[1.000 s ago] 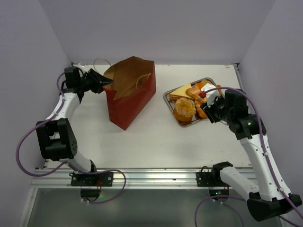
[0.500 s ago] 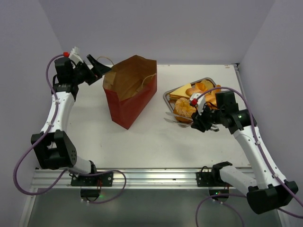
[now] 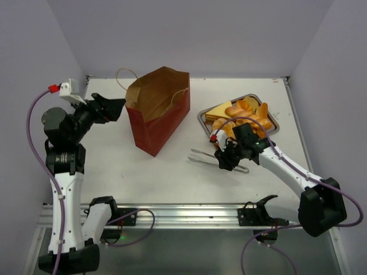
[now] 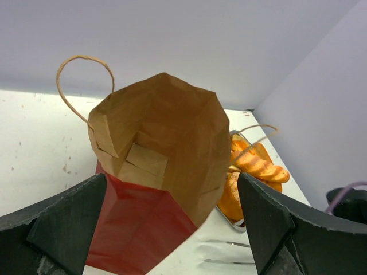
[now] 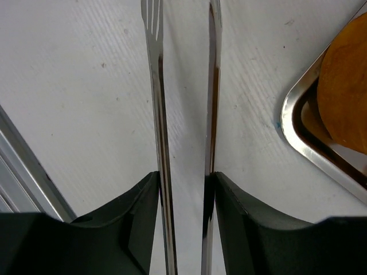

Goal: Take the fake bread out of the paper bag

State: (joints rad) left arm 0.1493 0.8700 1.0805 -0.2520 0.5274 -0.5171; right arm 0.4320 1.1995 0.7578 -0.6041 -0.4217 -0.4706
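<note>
Nothing pinched between the spread arms of the slim steel tongs (image 5: 157, 114), clasped by the right gripper (image 3: 223, 160). Beside them, orange-golden toy bread (image 3: 246, 109) heaped on the rectangular steel tray (image 3: 200, 118). None showing in the red paper bag (image 3: 160, 123), bottom hidden; likely nearly done.

The floor of the paper bag (image 4: 166, 143) is hidden behind its own kraft wall in the left wrist view, and the bag screens part of the fake bread (image 4: 258, 166) beyond it. In the right wrist view, the tongs (image 5: 157, 114) run off the top edge, and only a corner of the tray (image 5: 289, 123) shows.
</note>
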